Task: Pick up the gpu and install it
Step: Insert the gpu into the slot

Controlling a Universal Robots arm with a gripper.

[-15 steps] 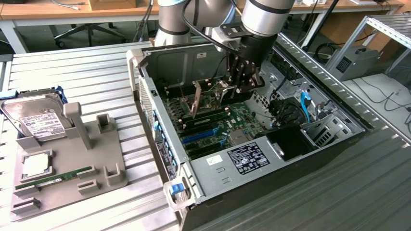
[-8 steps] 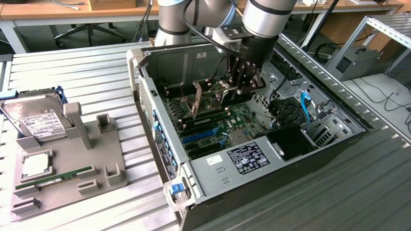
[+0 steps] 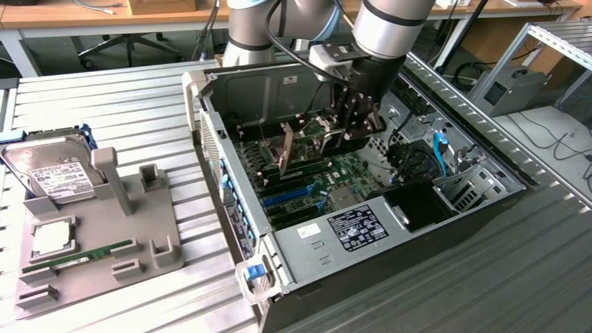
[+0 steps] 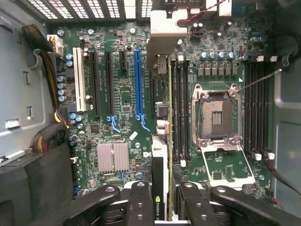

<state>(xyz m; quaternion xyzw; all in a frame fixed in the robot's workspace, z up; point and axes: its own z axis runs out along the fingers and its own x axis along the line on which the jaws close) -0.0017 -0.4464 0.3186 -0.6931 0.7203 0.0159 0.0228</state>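
My gripper (image 3: 359, 123) reaches down into the open computer case (image 3: 370, 232) and is shut on the gpu (image 3: 310, 144), a thin dark card held on edge. In the wrist view the gpu (image 4: 160, 155) runs straight out from between the black fingers (image 4: 141, 202), and its silvery end bracket (image 4: 167, 28) is at the far end near the case's rear wall. The card hangs over the green motherboard (image 4: 122, 94), beside the long blue slot (image 4: 137, 80) and the memory slots (image 4: 181, 103). Whether its edge touches a slot I cannot tell.
On the exterior view's left a grey fixture (image 3: 152, 229) holds a silver hard drive (image 3: 55, 172), a processor chip (image 3: 51, 237) and a green memory stick (image 3: 79, 258). Inside the case are an open processor socket (image 4: 216, 113), a heatsink (image 4: 113, 156) and cable bundles (image 4: 47, 61).
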